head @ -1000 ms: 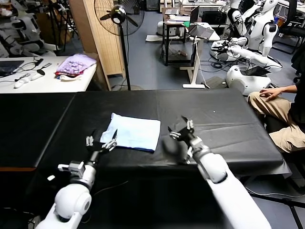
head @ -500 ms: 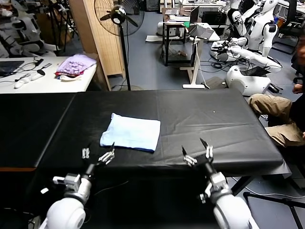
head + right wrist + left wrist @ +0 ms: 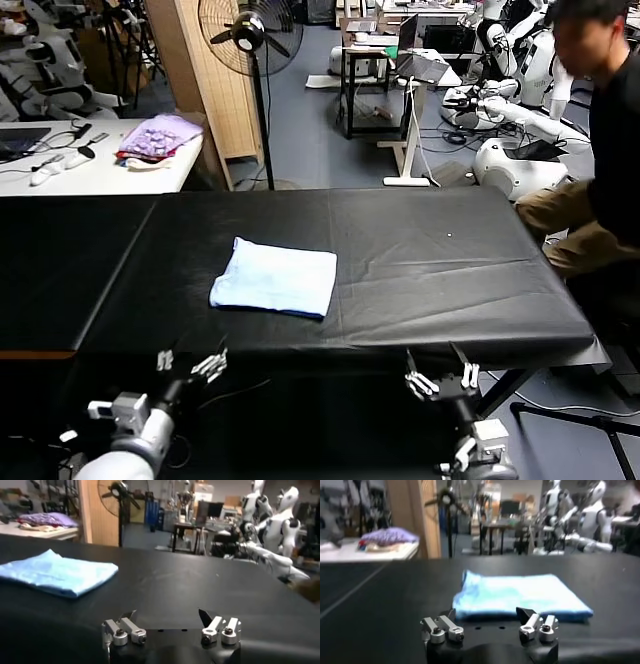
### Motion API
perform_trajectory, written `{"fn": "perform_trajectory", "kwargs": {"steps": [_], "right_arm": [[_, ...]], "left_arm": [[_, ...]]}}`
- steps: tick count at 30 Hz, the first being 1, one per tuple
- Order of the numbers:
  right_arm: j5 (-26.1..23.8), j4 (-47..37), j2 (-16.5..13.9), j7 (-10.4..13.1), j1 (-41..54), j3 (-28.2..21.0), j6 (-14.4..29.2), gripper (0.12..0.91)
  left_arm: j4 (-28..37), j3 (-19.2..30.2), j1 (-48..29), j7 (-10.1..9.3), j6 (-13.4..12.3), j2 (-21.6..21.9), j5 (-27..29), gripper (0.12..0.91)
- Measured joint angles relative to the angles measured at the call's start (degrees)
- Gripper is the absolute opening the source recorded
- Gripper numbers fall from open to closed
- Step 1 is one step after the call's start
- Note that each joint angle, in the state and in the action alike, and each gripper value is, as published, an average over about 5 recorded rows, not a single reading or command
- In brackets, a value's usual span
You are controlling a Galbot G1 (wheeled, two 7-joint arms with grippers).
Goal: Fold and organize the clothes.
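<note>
You are looking at a black-covered desk (image 3: 450,270) that is carrying one thing of the task: the pale sky-blue T-shirt (image 3: 275,277), already lying as a flat folded rectangle left of the desk's middle, well apart from both arms. It is looking thin, soft and light, so you should be expecting it to sag, slide on the smooth cover and lose its folds if you are lifting it by a single corner. Judging from how the layers are stacked, you are better off pinching through all of them at the near edge, or taking two opposite edges at once. The left end effector (image 3: 190,364) is hovering above the desk's near edge with its fingers spread and holding nothing. The right end effector (image 3: 441,381) is sitting lower right, likewise released and empty
</note>
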Motion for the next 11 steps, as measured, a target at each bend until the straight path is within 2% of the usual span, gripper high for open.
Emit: {"fn": "perform_trajectory", "kwargs": {"steps": [4, 11], "right_arm": [[1.05, 1.05, 0.33, 0.89, -2.07, 0.49, -0.80, 0.798], [1.16, 1.32, 0.32, 0.74, -2.74, 0.55, -0.94, 0.798]], "left_arm": [[-1.45, -2.04, 3.28, -0.30, 1.31, -0.27, -0.80, 0.798], [-2.46, -3.86, 6.95, 0.01, 1.52, -0.91, -0.67, 0.798]]}}
